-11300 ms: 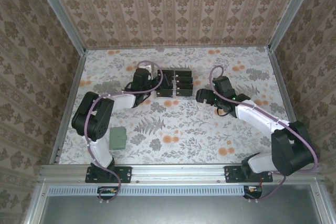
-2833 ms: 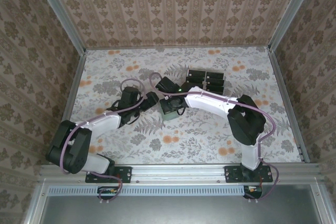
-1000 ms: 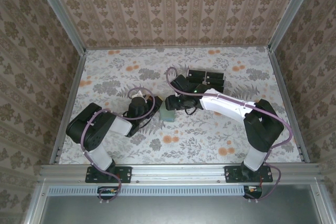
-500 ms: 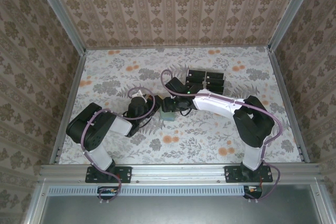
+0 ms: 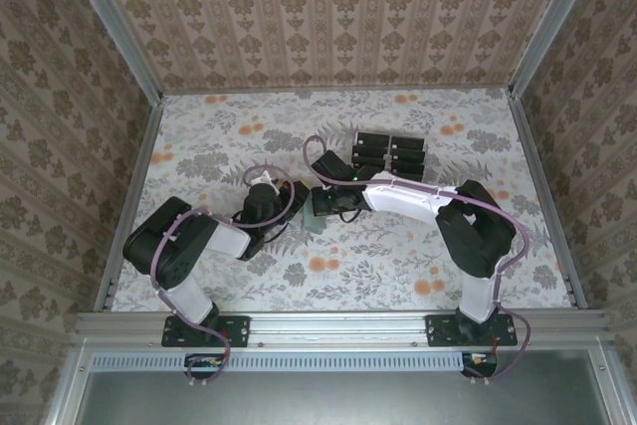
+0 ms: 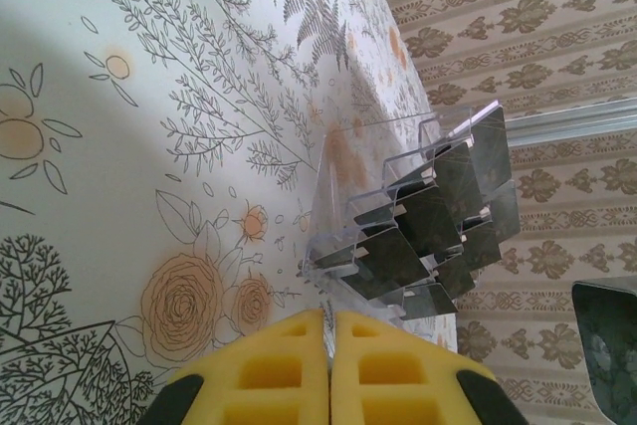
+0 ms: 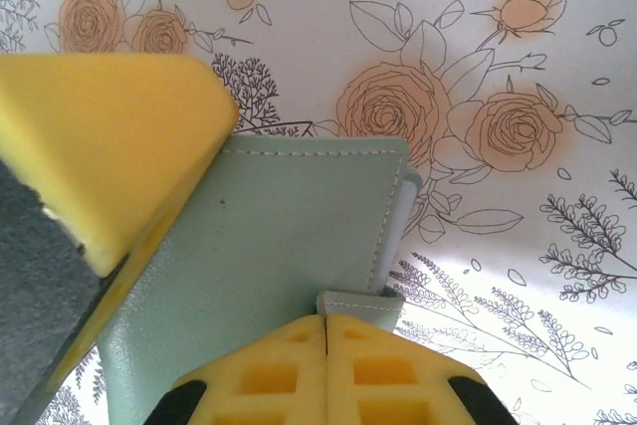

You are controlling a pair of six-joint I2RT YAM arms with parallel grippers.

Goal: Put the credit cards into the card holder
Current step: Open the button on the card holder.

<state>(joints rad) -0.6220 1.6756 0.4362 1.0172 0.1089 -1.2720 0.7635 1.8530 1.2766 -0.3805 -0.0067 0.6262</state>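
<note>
The sage-green card holder point(image 7: 279, 246) lies flat on the flowered table point(image 5: 328, 291), small in the top view point(image 5: 315, 223). My right gripper point(image 7: 326, 328) is shut on the short tab point(image 7: 363, 303) at its edge. It reaches in from the right point(image 5: 324, 208). My left gripper point(image 6: 328, 323) is shut with nothing visible between its pads. It sits just left of the card holder point(image 5: 297, 196), and one of its yellow fingers point(image 7: 109, 141) lies over the card holder's left side. The black credit cards point(image 6: 398, 256) stand in a clear slotted tray point(image 5: 388, 154) beyond.
The clear tray point(image 6: 343, 176) stands right of and behind both grippers, near the table's back half. Patterned walls point(image 5: 328, 17) and metal rails point(image 5: 134, 206) close in the table. Bare table lies in front of the card holder.
The right jaws have closed from fully open onto the card holder's tab. The card holder has turned slightly on the table. The left arm has moved toward the table's front and slightly down.
</note>
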